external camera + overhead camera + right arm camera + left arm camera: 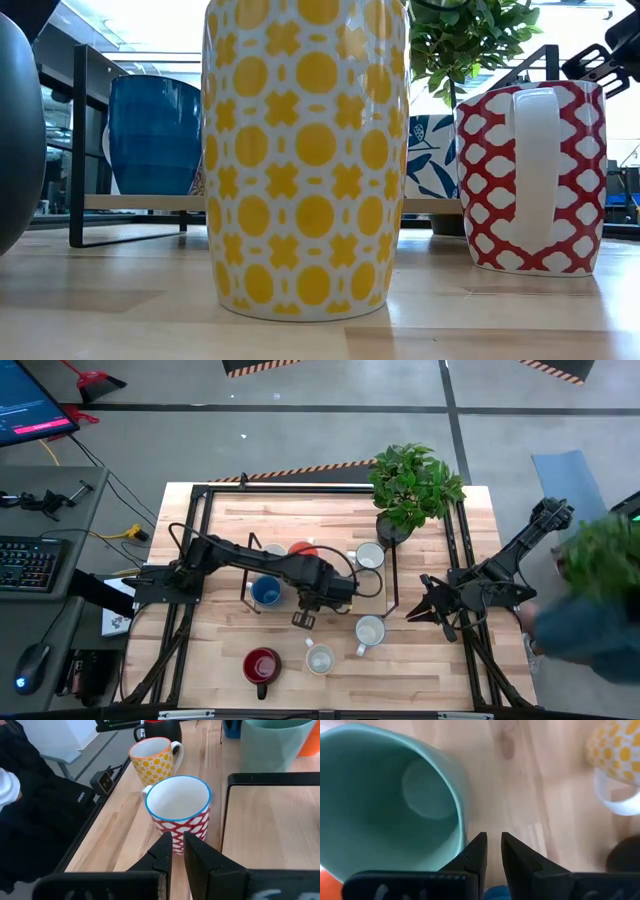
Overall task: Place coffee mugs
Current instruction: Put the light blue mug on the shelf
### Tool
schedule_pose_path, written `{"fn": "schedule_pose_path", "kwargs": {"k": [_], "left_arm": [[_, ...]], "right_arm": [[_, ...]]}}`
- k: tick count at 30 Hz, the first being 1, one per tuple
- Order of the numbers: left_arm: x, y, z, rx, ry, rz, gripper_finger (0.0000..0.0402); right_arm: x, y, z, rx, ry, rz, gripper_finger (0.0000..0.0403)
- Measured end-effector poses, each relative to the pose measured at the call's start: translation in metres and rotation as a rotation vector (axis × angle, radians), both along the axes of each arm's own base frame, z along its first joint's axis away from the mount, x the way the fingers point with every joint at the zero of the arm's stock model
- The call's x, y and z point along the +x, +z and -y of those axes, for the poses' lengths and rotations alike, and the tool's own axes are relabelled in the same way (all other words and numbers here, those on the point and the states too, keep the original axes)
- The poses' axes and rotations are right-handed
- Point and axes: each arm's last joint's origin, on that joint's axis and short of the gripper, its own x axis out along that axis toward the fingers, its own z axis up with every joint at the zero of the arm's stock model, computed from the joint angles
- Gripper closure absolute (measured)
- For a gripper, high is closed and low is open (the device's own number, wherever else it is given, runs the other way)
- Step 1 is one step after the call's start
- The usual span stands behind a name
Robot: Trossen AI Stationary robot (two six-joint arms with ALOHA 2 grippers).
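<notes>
In the left wrist view my left gripper [493,845] hangs over the table, its fingers all but shut with only a sliver of wood showing between them. It is just outside the rim of the teal mug [390,800], which stands upright. In the high view the left gripper [303,618] is at the table's middle, beside the blue mug [265,592]. My right gripper [178,842], also nearly shut, waits right of the red-patterned mug [179,812], with the yellow-patterned mug [152,757] beyond. An orange mug [300,549], white mugs [369,556] and a dark red mug [262,665] stand on their bases.
A black metal rack [392,575] with a wooden shelf stands at the table's middle. A potted plant [410,490] sits at its far right. A person [590,620] moves at the table's right edge, and a dark sleeve [30,795] shows in the right wrist view.
</notes>
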Motion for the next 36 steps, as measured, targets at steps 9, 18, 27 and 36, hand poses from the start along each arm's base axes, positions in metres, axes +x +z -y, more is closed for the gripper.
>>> {"fn": "schedule_pose_path", "kwargs": {"k": [9, 18, 27, 36], "left_arm": [[0.006, 0.000, -0.018, 0.054, 0.028, 0.041, 0.0353], [0.009, 0.001, -0.033, 0.063, 0.043, 0.052, 0.0353], [0.010, 0.001, -0.046, 0.088, 0.053, 0.051, 0.0353], [0.010, 0.001, -0.059, 0.090, 0.079, 0.049, 0.0353]], "right_arm": [[0.000, 0.000, 0.000, -0.001, 0.002, -0.002, 0.0373], [0.000, 0.000, 0.000, 0.001, 0.008, -0.004, 0.0373], [0.000, 0.000, 0.000, 0.001, 0.008, -0.004, 0.0373], [0.000, 0.000, 0.000, 0.002, 0.008, -0.004, 0.0373]]}}
